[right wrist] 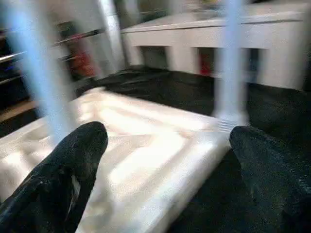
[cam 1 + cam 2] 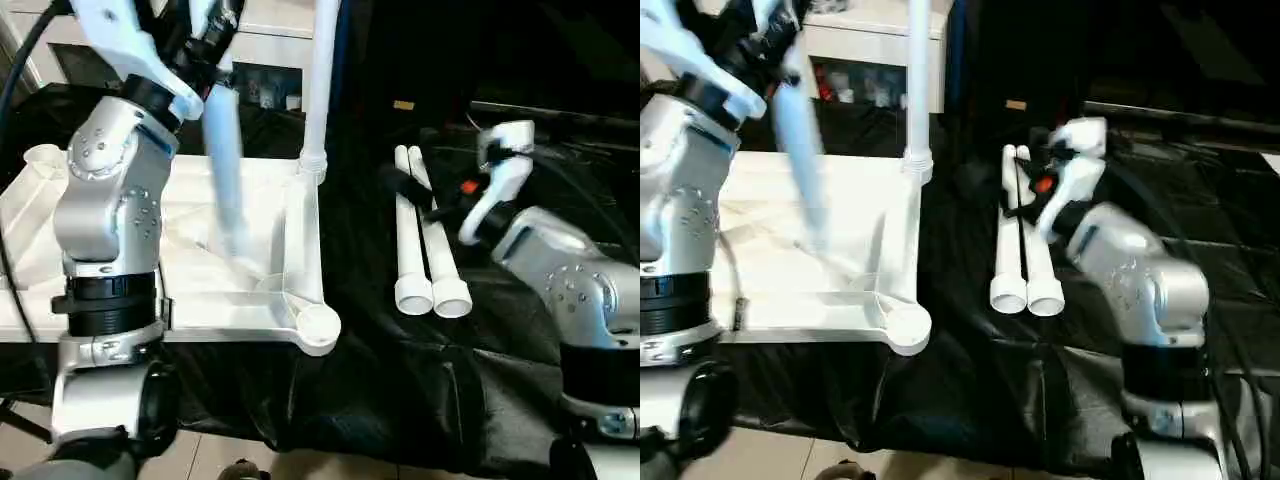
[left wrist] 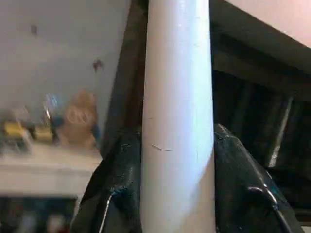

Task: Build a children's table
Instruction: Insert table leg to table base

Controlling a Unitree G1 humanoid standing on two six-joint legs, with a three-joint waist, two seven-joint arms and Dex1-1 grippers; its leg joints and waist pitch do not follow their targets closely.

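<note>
Head views: the tabletop (image 2: 255,290) lies ribs-up on black sheeting (image 2: 400,380); one leg (image 2: 320,90) stands in its corner socket, two spare legs (image 2: 430,250) lie beside it.

Left wrist view: the left claw (image 3: 177,194) grips a leg (image 3: 177,97).

Right wrist view: the right claw (image 1: 170,170) gapes open beside the tabletop.

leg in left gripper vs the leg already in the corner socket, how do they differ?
The held leg hangs tilted over the tabletop, free at its lower end; the socketed leg stands upright, seated in the far corner socket. The left gripper is clamped on the held leg; nothing touches the socketed leg. Both are long white tubes.
</note>
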